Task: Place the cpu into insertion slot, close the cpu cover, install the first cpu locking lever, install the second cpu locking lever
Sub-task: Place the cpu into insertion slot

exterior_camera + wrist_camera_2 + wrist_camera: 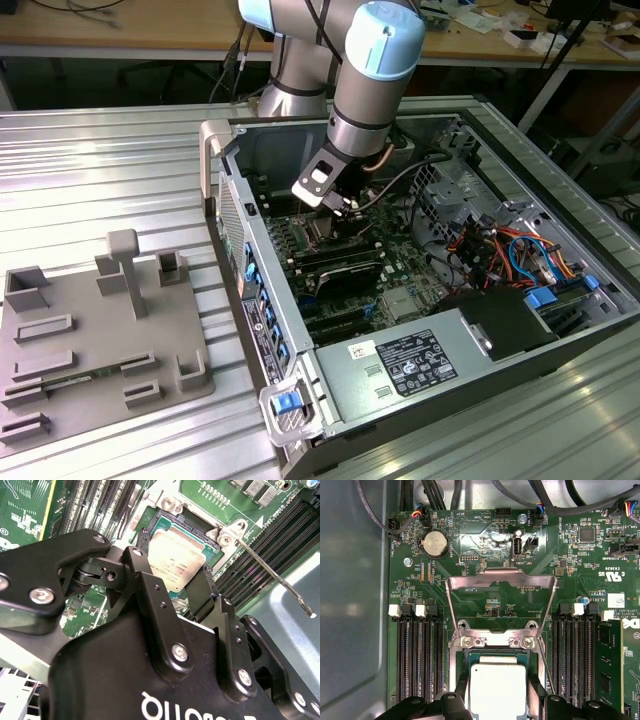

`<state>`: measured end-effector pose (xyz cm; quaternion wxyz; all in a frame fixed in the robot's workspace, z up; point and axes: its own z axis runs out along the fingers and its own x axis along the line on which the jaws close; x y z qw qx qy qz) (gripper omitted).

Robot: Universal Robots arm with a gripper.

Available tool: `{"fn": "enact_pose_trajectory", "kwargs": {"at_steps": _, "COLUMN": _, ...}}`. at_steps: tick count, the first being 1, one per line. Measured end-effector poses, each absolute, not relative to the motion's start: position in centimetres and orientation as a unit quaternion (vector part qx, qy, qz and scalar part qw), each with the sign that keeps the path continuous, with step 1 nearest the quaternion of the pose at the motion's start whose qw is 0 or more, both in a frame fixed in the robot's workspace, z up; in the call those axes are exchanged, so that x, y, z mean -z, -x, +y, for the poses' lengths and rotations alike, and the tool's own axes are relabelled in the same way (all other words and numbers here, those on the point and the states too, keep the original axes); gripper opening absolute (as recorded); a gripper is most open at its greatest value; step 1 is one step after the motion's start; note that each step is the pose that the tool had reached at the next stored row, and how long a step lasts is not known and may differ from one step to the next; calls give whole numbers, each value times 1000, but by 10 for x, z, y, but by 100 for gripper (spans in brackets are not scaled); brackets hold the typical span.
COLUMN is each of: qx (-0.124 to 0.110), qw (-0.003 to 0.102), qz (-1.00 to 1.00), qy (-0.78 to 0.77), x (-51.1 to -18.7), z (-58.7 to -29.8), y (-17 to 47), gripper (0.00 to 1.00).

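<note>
The cpu [497, 685], silver top up, lies in the insertion slot [497, 656] on the green motherboard. My gripper [498, 696] straddles it, and its black fingers [462, 692] press on two opposite sides of the chip. In the second wrist view the cpu [172, 560] sits low inside the slot's rim [200, 527], between the fingers [200, 590] of the gripper [175, 572]. The cpu cover [500, 577] stands swung open beyond the slot. A thin locking lever [272, 575] sticks out free beside the socket. In the exterior view the gripper [335, 205] reaches down into the open computer case.
Long black memory slots [420, 660] flank the socket on both sides. A coin battery [435, 544] and cable plugs sit beyond the cover. The case walls [250, 220], the power supply [415, 360] and drive cables [500, 250] surround the board. A grey fixture plate [90, 340] lies at the exterior view's left.
</note>
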<state>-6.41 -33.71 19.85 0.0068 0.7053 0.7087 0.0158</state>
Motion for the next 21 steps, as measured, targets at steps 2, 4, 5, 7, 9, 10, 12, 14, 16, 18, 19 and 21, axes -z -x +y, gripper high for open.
{"fn": "enact_pose_trajectory", "kwargs": {"at_steps": 2, "qx": -16, "qw": 7, "qz": 709, "qy": -705, "x": -198, "z": -337, "y": 64, "gripper": 55}}
{"fn": "enact_pose_trajectory", "kwargs": {"at_steps": 4, "qx": -16, "qw": 7, "qz": 709, "qy": -705, "x": -198, "z": -337, "y": 64, "gripper": 55}}
{"fn": "enact_pose_trajectory", "kwargs": {"at_steps": 5, "qx": -16, "qw": 7, "qz": 709, "qy": -705, "x": -198, "z": -337, "y": 64, "gripper": 55}}
{"fn": "enact_pose_trajectory", "kwargs": {"at_steps": 7, "qx": -16, "qw": 7, "qz": 709, "qy": -705, "x": -199, "z": -337, "y": 64, "gripper": 55}}
{"fn": "enact_pose_trajectory", "kwargs": {"at_steps": 9, "qx": -16, "qw": 7, "qz": 709, "qy": -705, "x": -199, "z": -337, "y": 64, "gripper": 55}}
{"fn": "enact_pose_trajectory", "kwargs": {"at_steps": 10, "qx": -16, "qw": 7, "qz": 709, "qy": -705, "x": -199, "z": -337, "y": 64, "gripper": 55}}
{"fn": "enact_pose_trajectory", "kwargs": {"at_steps": 12, "qx": -16, "qw": 6, "qz": 709, "qy": -705, "x": -199, "z": -337, "y": 64, "gripper": 55}}
{"fn": "enact_pose_trajectory", "kwargs": {"at_steps": 14, "qx": -16, "qw": 6, "qz": 709, "qy": -705, "x": -199, "z": -337, "y": 64, "gripper": 55}}
{"fn": "enact_pose_trajectory", "kwargs": {"at_steps": 16, "qx": -16, "qw": 6, "qz": 709, "qy": -705, "x": -199, "z": -337, "y": 64, "gripper": 55}}
{"fn": "enact_pose_trajectory", "kwargs": {"at_steps": 18, "qx": -16, "qw": 6, "qz": 708, "qy": -706, "x": -199, "z": -337, "y": 64, "gripper": 55}}
{"fn": "enact_pose_trajectory", "kwargs": {"at_steps": 19, "qx": -16, "qw": 6, "qz": 708, "qy": -706, "x": -198, "z": -337, "y": 64, "gripper": 55}}
{"fn": "enact_pose_trajectory", "kwargs": {"at_steps": 21, "qx": -16, "qw": 6, "qz": 708, "qy": -706, "x": -198, "z": -337, "y": 64, "gripper": 55}}
